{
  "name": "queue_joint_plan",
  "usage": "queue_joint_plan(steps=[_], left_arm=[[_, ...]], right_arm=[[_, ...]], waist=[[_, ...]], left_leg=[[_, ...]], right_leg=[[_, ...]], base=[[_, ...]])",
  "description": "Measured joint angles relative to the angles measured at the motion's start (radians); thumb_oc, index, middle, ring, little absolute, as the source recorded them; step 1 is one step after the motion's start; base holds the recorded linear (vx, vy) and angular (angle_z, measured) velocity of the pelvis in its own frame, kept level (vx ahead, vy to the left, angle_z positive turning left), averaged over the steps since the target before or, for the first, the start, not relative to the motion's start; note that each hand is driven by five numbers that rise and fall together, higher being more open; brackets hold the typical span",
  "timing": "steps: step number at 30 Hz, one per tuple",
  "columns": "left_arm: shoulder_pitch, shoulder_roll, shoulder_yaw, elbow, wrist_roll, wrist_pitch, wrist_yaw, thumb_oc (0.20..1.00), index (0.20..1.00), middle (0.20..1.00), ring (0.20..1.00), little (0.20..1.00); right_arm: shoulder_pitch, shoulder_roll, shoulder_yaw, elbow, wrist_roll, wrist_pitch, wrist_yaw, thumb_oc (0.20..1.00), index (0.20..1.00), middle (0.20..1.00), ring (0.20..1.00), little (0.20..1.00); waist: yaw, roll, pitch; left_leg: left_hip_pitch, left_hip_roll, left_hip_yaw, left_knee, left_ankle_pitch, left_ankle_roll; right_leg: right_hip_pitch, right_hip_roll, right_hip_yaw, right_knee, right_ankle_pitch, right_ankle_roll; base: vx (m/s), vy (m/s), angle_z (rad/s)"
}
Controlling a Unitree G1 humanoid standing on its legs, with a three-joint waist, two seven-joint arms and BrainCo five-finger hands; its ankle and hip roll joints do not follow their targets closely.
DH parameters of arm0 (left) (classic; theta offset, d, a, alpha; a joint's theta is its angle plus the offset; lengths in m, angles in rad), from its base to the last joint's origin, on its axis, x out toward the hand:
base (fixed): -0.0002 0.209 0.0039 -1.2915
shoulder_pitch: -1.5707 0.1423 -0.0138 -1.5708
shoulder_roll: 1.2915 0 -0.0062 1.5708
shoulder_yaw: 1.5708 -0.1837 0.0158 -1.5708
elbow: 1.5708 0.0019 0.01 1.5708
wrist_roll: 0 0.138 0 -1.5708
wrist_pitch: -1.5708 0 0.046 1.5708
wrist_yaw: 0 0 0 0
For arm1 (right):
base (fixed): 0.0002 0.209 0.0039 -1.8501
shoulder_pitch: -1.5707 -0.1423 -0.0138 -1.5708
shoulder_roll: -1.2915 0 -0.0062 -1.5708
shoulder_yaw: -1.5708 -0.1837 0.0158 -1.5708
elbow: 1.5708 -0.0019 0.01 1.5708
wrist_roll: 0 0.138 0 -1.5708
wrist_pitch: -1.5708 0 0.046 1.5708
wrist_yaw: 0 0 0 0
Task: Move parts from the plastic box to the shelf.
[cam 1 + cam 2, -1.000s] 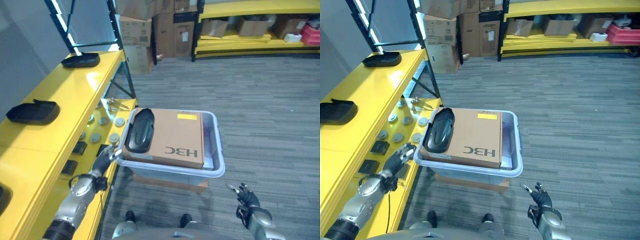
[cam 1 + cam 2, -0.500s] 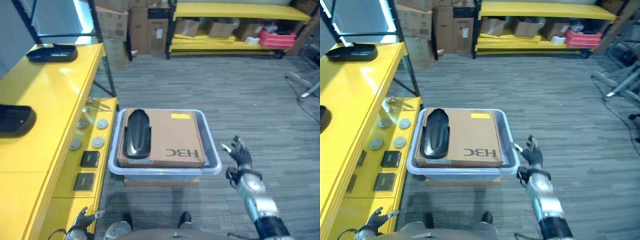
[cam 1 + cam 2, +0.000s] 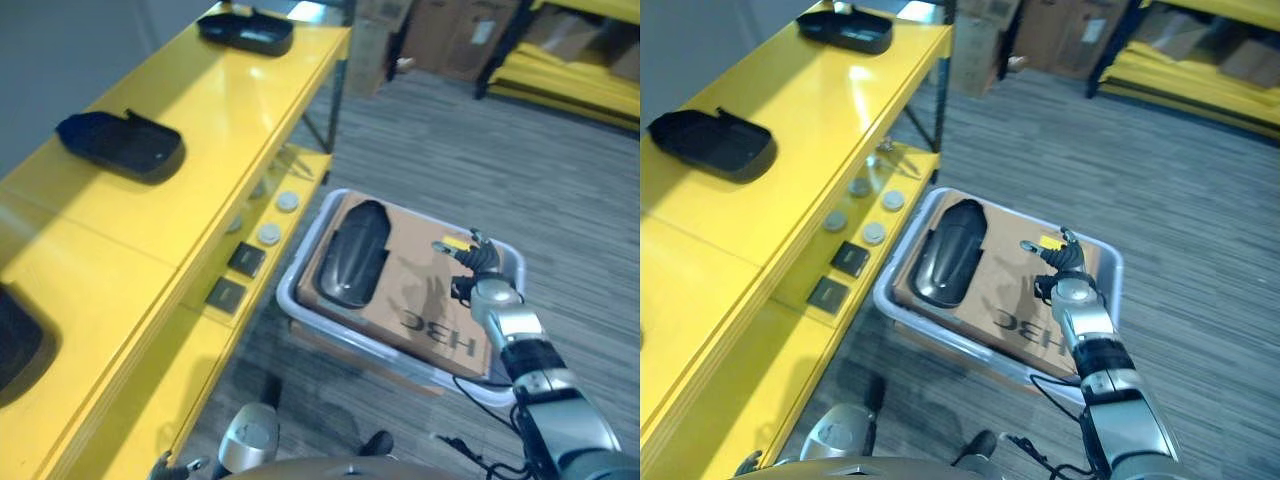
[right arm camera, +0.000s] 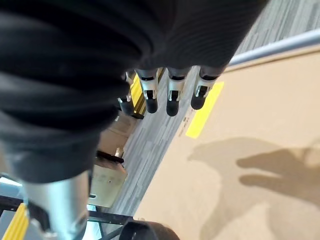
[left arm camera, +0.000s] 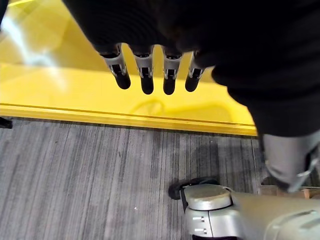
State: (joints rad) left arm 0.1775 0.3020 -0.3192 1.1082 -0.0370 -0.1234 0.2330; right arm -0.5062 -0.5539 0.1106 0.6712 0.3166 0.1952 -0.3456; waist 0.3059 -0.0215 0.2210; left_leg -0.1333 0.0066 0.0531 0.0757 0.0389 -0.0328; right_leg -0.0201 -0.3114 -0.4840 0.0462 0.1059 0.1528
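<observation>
Both hands' fingers straight, empty; right hand (image 3: 477, 262) over cardboard box (image 3: 420, 300).

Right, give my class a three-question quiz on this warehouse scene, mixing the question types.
1. True or false: the right hand grips the glossy black moulded part.
2. What does that part lie on? A) brown cardboard box B) grey carpet C) yellow shelf
3. Fill in: the cardboard box sits inside the pale ___ plastic box.

Key: 1 false, the hand hovers open above the cardboard; 2 A; 3 blue.
</observation>
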Motion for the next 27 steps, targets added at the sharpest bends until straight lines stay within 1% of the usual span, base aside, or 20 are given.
queue_joint_plan(steps=[2, 3, 4, 7, 10, 13, 16, 18, 21, 24, 25, 27], left_arm=[[-0.002, 0.008, 0.001, 0.003, 0.0, -0.008, -0.01, 1.0, 1.0, 1.0, 1.0, 1.0], [-0.002, 0.008, 0.003, 0.004, 0.0, -0.008, -0.018, 1.0, 1.0, 1.0, 1.0, 1.0], [0.001, 0.013, 0.003, 0.009, 0.0, -0.007, -0.025, 1.0, 1.0, 1.0, 1.0, 1.0], [-0.001, 0.013, 0.002, 0.01, 0.0, -0.01, -0.039, 1.0, 1.0, 1.0, 1.0, 1.0], [-0.002, 0.013, 0.003, 0.011, -0.001, -0.014, -0.055, 1.0, 1.0, 1.0, 1.0, 1.0], [-0.002, 0.013, 0.003, 0.011, -0.001, -0.017, -0.065, 1.0, 1.0, 1.0, 1.0, 1.0], [-0.007, 0.013, 0.002, 0.01, -0.001, -0.032, -0.065, 1.0, 1.0, 1.0, 1.0, 1.0], [-0.009, 0.012, 0.001, 0.007, -0.002, -0.038, -0.065, 1.0, 1.0, 1.0, 1.0, 1.0], [-0.009, 0.009, -0.006, 0.006, -0.004, -0.044, -0.064, 1.0, 1.0, 1.0, 1.0, 1.0], [-0.009, 0.009, -0.007, 0.005, -0.017, -0.047, -0.064, 1.0, 1.0, 1.0, 1.0, 1.0], [-0.009, 0.009, -0.007, 0.005, -0.03, -0.047, -0.064, 1.0, 1.0, 1.0, 1.0, 1.0], [-0.009, 0.009, -0.007, 0.005, -0.038, -0.046, -0.064, 1.0, 1.0, 1.0, 1.0, 1.0]], right_arm=[[-0.018, 0.001, -0.003, 0.068, 0.033, -0.019, -0.008, 1.0, 1.0, 1.0, 1.0, 1.0], [-0.017, 0.001, -0.003, 0.085, 0.033, -0.02, -0.008, 1.0, 1.0, 1.0, 1.0, 1.0], [-0.017, 0.002, -0.003, 0.107, 0.033, -0.021, -0.008, 1.0, 1.0, 1.0, 1.0, 1.0], [-0.018, -0.002, -0.005, 0.154, 0.032, -0.027, -0.008, 1.0, 1.0, 1.0, 1.0, 1.0], [-0.018, -0.006, -0.004, 0.171, 0.031, -0.022, -0.007, 1.0, 1.0, 1.0, 1.0, 1.0], [-0.018, -0.008, -0.003, 0.187, 0.03, -0.018, -0.004, 1.0, 1.0, 1.0, 1.0, 1.0], [-0.019, -0.02, 0.006, 0.224, 0.029, -0.018, -0.001, 1.0, 1.0, 1.0, 1.0, 1.0], [-0.021, -0.021, 0.006, 0.224, 0.03, -0.025, -0.002, 1.0, 1.0, 1.0, 1.0, 1.0], [-0.068, -0.021, 0.006, 0.226, 0.03, -0.027, -0.007, 1.0, 1.0, 1.0, 1.0, 1.0], [-0.122, -0.022, 0.006, 0.223, 0.031, -0.043, -0.017, 1.0, 1.0, 1.0, 1.0, 1.0], [-0.15, -0.024, 0.006, 0.206, 0.031, -0.048, -0.037, 1.0, 1.0, 1.0, 1.0, 1.0], [-0.17, -0.029, 0.006, 0.205, 0.031, -0.052, -0.043, 1.0, 1.0, 1.0, 1.0, 1.0]], waist=[[0.021, 0.012, 0.01], [0.02, 0.014, 0.011], [0.027, 0.011, 0.016], [0.027, 0.011, 0.034], [0.027, 0.011, 0.052], [0.029, 0.013, 0.062], [0.042, 0.013, 0.062], [0.051, 0.014, 0.065], [0.059, 0.023, 0.076], [0.066, 0.031, 0.085], [0.071, 0.033, 0.09], [0.08, 0.032, 0.09]], left_leg=[[-0.025, -0.016, -0.015, 0.017, -0.006, 0.009], [-0.03, -0.019, -0.022, 0.014, -0.019, 0.009], [-0.037, -0.026, -0.022, 0.012, -0.018, 0.013], [-0.039, -0.032, -0.027, 0.018, -0.017, 0.016], [-0.058, -0.033, -0.032, 0.036, -0.022, 0.019], [-0.063, -0.034, -0.038, 0.046, -0.014, 0.02], [-0.072, -0.035, -0.052, 0.047, -0.016, 0.014], [-0.073, -0.035, -0.057, 0.046, -0.009, 0.018], [-0.075, -0.035, -0.06, 0.046, -0.006, 0.017], [-0.076, -0.036, -0.067, 0.044, -0.004, 0.015], [-0.078, -0.036, -0.075, 0.044, -0.003, 0.012], [-0.082, -0.038, -0.082, 0.044, 0.003, 0.014]], right_leg=[[-0.009, -0.016, -0.014, 0.011, -0.003, -0.003], [-0.009, -0.02, -0.017, 0.012, -0.009, -0.007], [-0.007, -0.026, -0.018, 0.013, -0.014, -0.007], [-0.006, -0.035, -0.024, 0.026, -0.018, -0.002], [-0.018, -0.038, -0.026, 0.038, -0.023, 0.003], [-0.019, -0.037, -0.031, 0.04, -0.024, 0.005], [-0.019, -0.037, -0.046, 0.041, -0.028, 0.01], [-0.019, -0.035, -0.05, 0.043, -0.029, 0.012], [-0.018, -0.035, -0.053, 0.045, -0.029, 0.013], [-0.018, -0.034, -0.056, 0.045, -0.031, 0.014], [-0.017, -0.034, -0.059, 0.045, -0.032, 0.017], [-0.015, -0.034, -0.071, 0.048, -0.035, 0.02]], base=[[0.03, 0.082, 0.24], [0.02, 0.086, 0.23], [-0.05, 0.091, 0.17], [-0.03, 0.059, 0.1], [-0.02, 0.041, 0.05], [-0.02, 0.043, 0.06], [-0.01, 0.039, 0.11], [-0.02, 0.035, 0.09], [-0.03, 0.033, 0.03], [-0.02, 0.017, 0.05], [-0.01, 0.008, 0.1], [0.01, 0.009, 0.15]])
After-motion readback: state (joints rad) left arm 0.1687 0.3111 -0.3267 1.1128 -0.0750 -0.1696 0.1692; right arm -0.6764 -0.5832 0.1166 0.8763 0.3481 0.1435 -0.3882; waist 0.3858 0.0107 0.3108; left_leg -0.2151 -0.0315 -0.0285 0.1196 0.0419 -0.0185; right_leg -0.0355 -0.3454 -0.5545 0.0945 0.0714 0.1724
